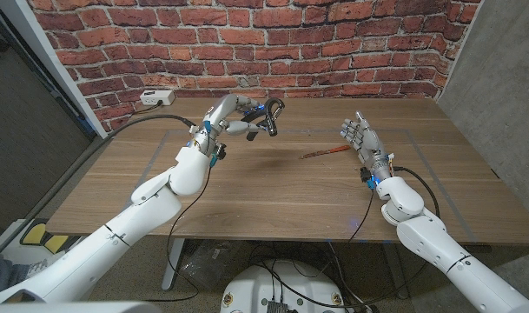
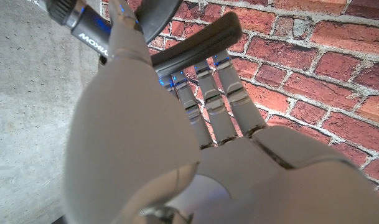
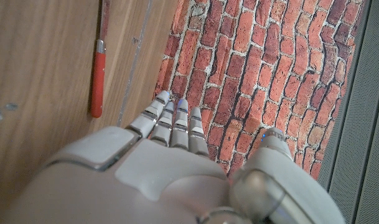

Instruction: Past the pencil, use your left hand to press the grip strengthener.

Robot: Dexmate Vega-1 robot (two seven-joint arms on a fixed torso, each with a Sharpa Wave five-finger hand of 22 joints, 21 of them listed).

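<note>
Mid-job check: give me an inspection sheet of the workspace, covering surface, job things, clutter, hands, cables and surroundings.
Surface: wooden table with faint taped lines.
Job's things: grip strengthener, black with a blue spot, held up off the table in the left hand; its handle shows across the fingers in the left wrist view. Red pencil lies on the table beside the right hand.
Clutter: nothing seen.
Hands: left hand grips the strengthener; right hand is raised, fingers apart, holding nothing.
Cables: black cable runs along the left arm; another loops at the right forearm.
Surroundings: brick wall behind; white socket box at the far left corner.
</note>
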